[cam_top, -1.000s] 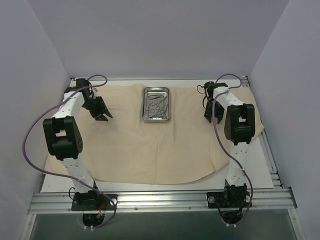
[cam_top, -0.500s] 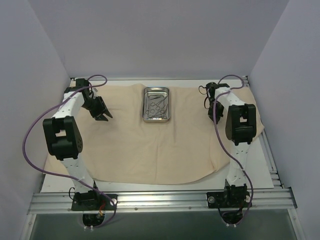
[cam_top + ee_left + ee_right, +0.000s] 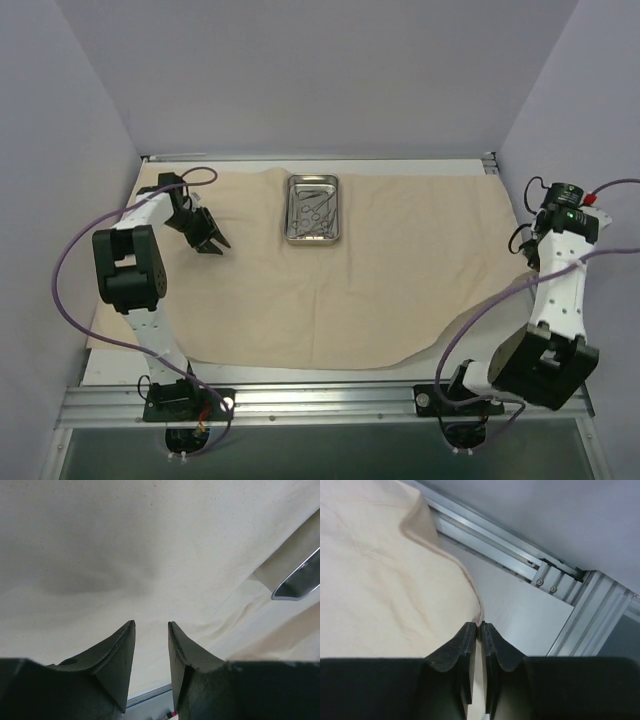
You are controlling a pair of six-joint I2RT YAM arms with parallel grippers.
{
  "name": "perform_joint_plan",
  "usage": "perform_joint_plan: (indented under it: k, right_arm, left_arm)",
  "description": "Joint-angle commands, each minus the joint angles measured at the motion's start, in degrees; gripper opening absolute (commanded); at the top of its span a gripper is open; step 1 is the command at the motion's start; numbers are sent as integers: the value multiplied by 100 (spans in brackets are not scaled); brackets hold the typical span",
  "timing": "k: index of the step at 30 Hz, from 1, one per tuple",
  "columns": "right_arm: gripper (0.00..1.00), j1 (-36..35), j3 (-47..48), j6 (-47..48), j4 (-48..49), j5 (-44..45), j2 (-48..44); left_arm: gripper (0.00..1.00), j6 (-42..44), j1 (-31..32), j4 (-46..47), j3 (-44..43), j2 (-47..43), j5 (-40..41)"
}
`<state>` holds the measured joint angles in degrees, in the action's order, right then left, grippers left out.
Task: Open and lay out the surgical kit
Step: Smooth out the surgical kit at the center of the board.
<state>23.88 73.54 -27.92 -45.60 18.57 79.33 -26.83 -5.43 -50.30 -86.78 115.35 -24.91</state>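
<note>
The right hand (image 3: 480,626) has swung out to the right edge of the desk (image 3: 500,350), nearly shut and empty, above the hem of the beige cloth wrap (image 3: 330,290). The left hand (image 3: 212,240) hovers half open, empty. The small shiny rectangular steel tray (image 3: 313,208) sits far centre.

- cloth (image 3: 330,290): beige woven fabric, matt, softly creased
- tray (image 3: 313,240): polished steel, mirror-shiny
- surface (image 3: 520,610): white, smooth, matt
- rails (image 3: 490,542): bare grey metal, dull sheen
- pincer fingers (image 3: 117,650): black, matt, plastic-looking

Open cloth (image 3: 330,290) around steel tray (image 3: 290,210)
</note>
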Motion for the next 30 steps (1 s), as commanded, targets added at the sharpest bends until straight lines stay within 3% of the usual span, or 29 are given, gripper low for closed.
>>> perform_joint_plan:
  k: [1, 3, 8, 13, 16, 22, 30]
  right_arm:
    - [14, -24, -418, -3, -422, -37, -1163]
    - [17, 29, -542, -108, -642, 50, -1637]
    - [55, 55, -840, 14, -679, -580, -1957]
    - [73, -23, -517, 278, -46, -1189, -1053]
    - [83, -435, -8, 576, 139, -1197, -61]
    - [89, -1438, 1276, 973, 86, -1066, 1988]
    - [91, -1966, 2313, 1333, 473, -750, 3544]
  left_arm:
    - [41, -103, -46, 320, 30, 40, -304]
    - [41, -103, -89, 258, -66, 110, -331]
    - [41, -68, -90, 188, -172, 58, -322]
    - [42, 107, -107, -31, -391, 102, -138]
    - [49, 291, -81, -383, -751, 181, 283]
    - [61, 669, 77, -700, -945, 312, 1162]
    - [60, 1057, 104, -1324, -1385, 778, 2367]
